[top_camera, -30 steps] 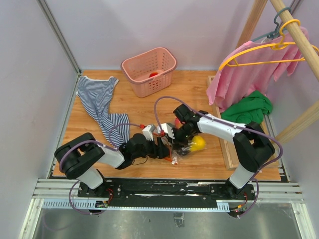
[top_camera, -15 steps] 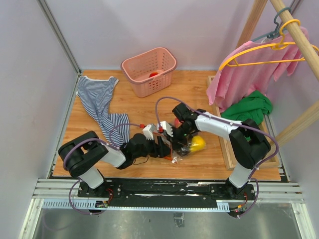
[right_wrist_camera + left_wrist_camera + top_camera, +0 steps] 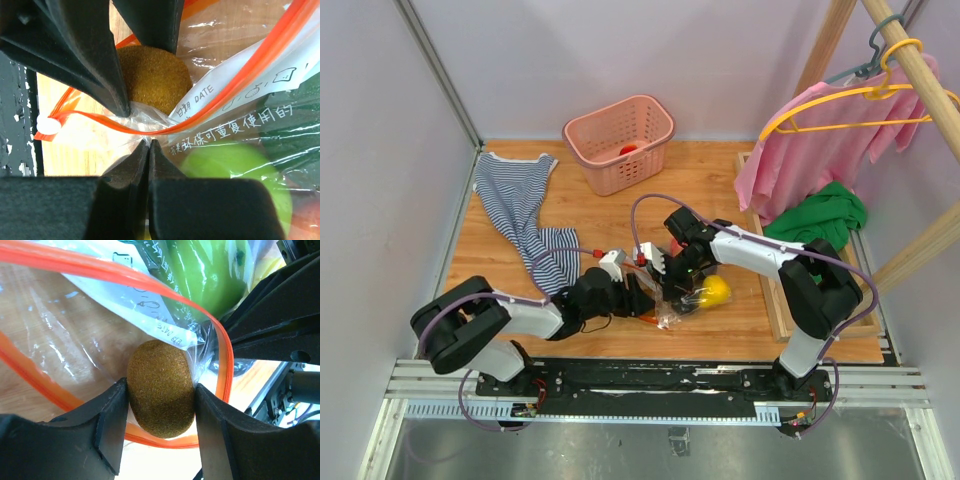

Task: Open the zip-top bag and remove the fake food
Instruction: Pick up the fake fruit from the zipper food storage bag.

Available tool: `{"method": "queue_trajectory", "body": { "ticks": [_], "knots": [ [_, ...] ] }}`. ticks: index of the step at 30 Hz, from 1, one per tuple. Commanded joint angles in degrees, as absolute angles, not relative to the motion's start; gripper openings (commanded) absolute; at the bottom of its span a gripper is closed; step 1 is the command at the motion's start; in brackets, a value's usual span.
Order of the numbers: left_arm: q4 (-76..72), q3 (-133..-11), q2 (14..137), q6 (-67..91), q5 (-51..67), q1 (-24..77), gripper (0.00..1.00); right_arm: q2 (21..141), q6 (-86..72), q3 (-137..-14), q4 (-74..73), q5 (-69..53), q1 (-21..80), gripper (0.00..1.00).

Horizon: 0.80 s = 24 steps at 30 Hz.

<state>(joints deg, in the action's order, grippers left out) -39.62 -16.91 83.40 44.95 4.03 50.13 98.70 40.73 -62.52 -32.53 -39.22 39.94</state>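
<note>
Left tool narrowed, now clamping brown kiwi at zip-top bag mouth; right tool closed, pinching bag film.

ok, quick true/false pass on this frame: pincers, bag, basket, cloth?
1. The left pincer grips a brown kiwi. True.
2. The right pincer is open, clear of the bag. False: it is shut on the bag's plastic.
3. A green fruit sits inside the bag. True.
4. The basket holds nothing. False: something red shows inside.
5. The striped cloth hangs on the hanger. False: it lies on the table; a pink garment hangs there.
</note>
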Motion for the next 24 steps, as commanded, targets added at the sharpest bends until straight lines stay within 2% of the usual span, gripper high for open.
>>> {"method": "queue_trajectory", "body": {
  "ticks": [1,9,14,24],
  "knots": [
    [-31.0,-15.1,79.5,42.4,-1.4,50.6,0.36,98.3,40.9,-63.6,-32.3,-38.4,39.3,0.01],
    [-33.4,-10.7,70.9,46.2,-3.5,49.4,0.28,97.9,41.1,-63.4,-32.3,-37.7,39.1,0.01],
    [-37.1,-6.7,64.9,49.5,-2.7,46.8,0.26,97.4,41.3,-63.2,-32.2,-37.8,39.0,0.01],
    [-28.6,-5.1,52.6,48.1,-1.7,42.7,0.24,96.0,41.6,-63.2,-32.6,-38.4,38.1,0.04]
  ]
}}
